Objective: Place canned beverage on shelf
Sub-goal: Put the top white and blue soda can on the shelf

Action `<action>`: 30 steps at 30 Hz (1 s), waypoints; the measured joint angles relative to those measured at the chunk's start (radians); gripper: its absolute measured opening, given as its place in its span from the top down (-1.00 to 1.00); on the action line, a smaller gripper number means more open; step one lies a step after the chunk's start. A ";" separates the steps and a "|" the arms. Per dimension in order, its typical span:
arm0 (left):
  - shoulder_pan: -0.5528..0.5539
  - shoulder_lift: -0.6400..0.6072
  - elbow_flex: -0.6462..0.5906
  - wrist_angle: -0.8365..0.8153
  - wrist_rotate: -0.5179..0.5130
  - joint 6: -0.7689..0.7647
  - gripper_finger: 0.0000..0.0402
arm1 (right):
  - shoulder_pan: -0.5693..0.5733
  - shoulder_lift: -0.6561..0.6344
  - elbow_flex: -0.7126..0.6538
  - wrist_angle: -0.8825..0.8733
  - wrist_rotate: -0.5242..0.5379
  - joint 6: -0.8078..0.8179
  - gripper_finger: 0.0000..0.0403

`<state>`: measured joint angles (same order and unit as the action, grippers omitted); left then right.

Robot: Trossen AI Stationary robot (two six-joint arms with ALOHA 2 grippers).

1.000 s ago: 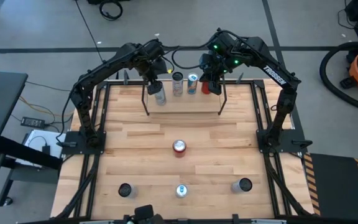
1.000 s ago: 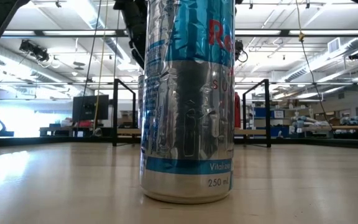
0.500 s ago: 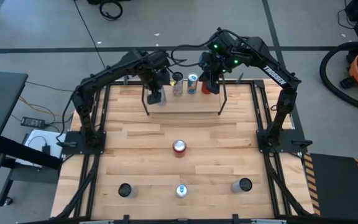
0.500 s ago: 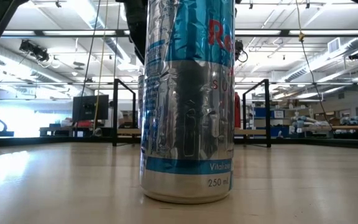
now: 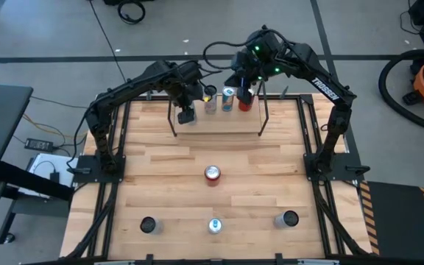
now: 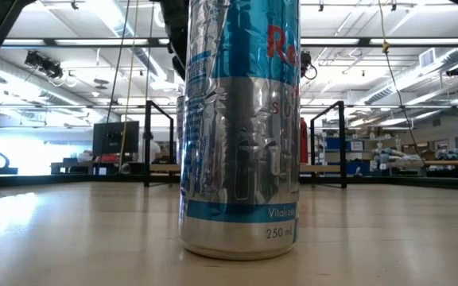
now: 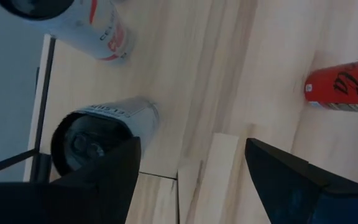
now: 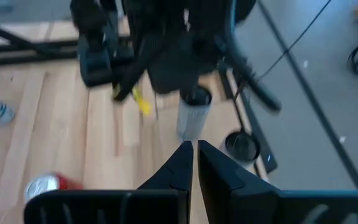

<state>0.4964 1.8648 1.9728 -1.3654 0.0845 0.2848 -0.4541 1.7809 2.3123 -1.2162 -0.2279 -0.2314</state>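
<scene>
The wooden table [image 5: 160, 169] is lying under both my arms. The shelf [image 5: 219, 124] is standing at its far edge, a pale board between two black wire frames. From table height the frames are showing as two dark uprights [image 6: 157, 143] in the distance.

I am holding my left claw [image 5: 186, 115] over the left end of the shelf, just inside the left frame. Its fingers [image 7: 114, 168] are spread wide and are gripping nothing. I am holding my right claw [image 5: 246, 82] above the right part of the shelf, with its fingers [image 8: 180, 163] pressed together and nothing between them.

The silver can [image 7: 104, 140] is standing upright on the shelf board, close to the frame. It is sitting beside one of my left fingers rather than between the pair. My right wrist camera is catching the same can [image 8: 193, 118] directly under the left claw.

Three more cans are standing in a row on the shelf to its right: a silver one [image 5: 210, 99], a blue and silver one [image 5: 228, 98] and a red one [image 5: 244, 101].

Four cans are waiting on the open table: a red can [image 5: 212, 174] near the middle, and a dark can [image 5: 148, 224], a blue and silver can [image 5: 214, 226] and another dark can [image 5: 289, 219] along the near edge. The near blue and silver can [image 6: 241, 127] is filling the middle of the table-height camera.
</scene>
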 joint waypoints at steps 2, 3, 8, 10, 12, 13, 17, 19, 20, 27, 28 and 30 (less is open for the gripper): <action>0.000 0.000 0.000 0.001 -0.009 -0.006 -0.45 | 0.000 0.000 0.000 0.050 0.000 0.000 0.85; 0.000 0.000 0.000 0.001 -0.012 -0.006 -0.45 | 0.000 0.000 0.000 0.076 0.000 0.000 0.85; 0.013 0.000 0.000 -0.002 -0.031 -0.015 -0.45 | 0.000 0.000 0.000 0.215 -0.001 0.000 0.85; 0.018 0.000 0.000 -0.002 -0.043 -0.017 -0.45 | 0.000 0.000 0.000 0.271 -0.001 0.000 0.85; 0.019 0.000 0.000 -0.002 -0.070 -0.015 -0.45 | 0.000 0.000 0.000 0.328 -0.001 0.000 0.85; 0.018 0.000 0.000 -0.003 -0.076 -0.014 -0.45 | 0.000 0.000 0.000 0.357 -0.001 0.000 0.85; 0.027 0.000 0.000 -0.023 -0.075 -0.012 -0.45 | 0.000 0.000 0.000 0.466 -0.001 0.000 0.85; 0.043 0.000 0.000 -0.018 -0.074 -0.012 -0.49 | 0.000 0.000 0.000 0.514 -0.001 0.000 0.85; 0.050 0.000 0.000 -0.009 -0.072 -0.012 -0.53 | 0.000 0.000 0.000 0.537 -0.001 0.000 0.85; 0.088 0.000 0.000 0.018 -0.062 0.072 -0.94 | 0.000 0.000 0.000 0.650 -0.001 0.000 0.85; 0.094 0.000 0.000 0.025 -0.061 0.094 -0.96 | 0.000 0.000 0.000 0.661 -0.001 0.000 0.85; 0.099 0.000 0.000 0.045 -0.057 0.118 -0.96 | 0.000 0.000 0.000 0.675 -0.001 0.000 0.85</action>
<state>0.5955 1.8652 1.9728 -1.3205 0.0276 0.4028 -0.4541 1.7809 2.3123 -0.5415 -0.2291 -0.2314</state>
